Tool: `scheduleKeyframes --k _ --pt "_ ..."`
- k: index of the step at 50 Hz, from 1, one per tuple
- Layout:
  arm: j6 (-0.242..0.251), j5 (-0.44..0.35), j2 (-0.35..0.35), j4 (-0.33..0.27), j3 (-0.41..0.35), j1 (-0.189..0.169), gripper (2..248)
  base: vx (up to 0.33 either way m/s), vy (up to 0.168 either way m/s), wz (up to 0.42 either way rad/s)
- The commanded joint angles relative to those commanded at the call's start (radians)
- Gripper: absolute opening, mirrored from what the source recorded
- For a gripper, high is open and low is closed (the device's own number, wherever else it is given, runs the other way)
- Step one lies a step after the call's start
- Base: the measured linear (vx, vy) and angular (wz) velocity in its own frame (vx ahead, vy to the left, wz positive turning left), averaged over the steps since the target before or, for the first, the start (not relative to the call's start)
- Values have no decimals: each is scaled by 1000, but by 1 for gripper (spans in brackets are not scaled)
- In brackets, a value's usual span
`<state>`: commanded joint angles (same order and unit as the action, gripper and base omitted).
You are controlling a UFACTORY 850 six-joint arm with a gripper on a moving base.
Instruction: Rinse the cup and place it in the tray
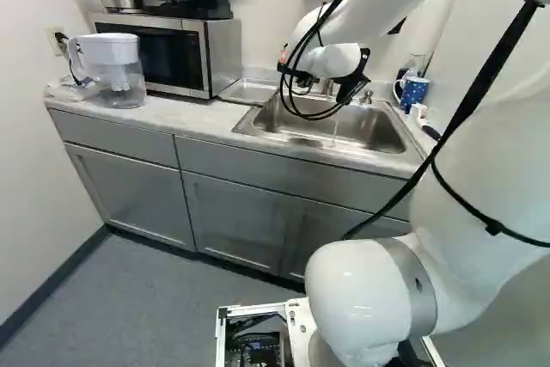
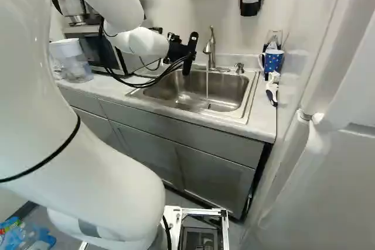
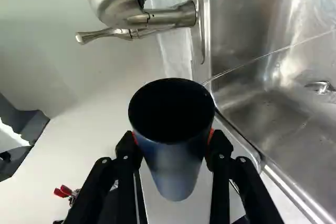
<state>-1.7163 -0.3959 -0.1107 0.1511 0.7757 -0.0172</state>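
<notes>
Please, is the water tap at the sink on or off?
On: a thin stream of water falls from the tap into the sink.

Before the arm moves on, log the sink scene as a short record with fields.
gripper: shut on the dark cup
faucet: running
water: thin stream falling into the sink
water touching cup: cannot tell
blue mug: beyond the sink's right side, right base view
rinse finished: cannot tell
placed in tray: no, cup is gripped

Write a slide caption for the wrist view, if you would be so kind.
End effector gripping a dark cup while water streams into the steel sink.
</notes>
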Motion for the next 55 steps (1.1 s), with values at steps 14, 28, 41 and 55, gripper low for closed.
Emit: scheduleKeyframes --k 14,28,41,55 --pt "77 0 0 0 0 0 126 0 0 0" --pt "221 0 0 0 0 0 126 0 0 0" --pt "358 0 0 0 0 0 126 0 0 0" --pt "505 0 0 0 0 0 126 0 0 0"
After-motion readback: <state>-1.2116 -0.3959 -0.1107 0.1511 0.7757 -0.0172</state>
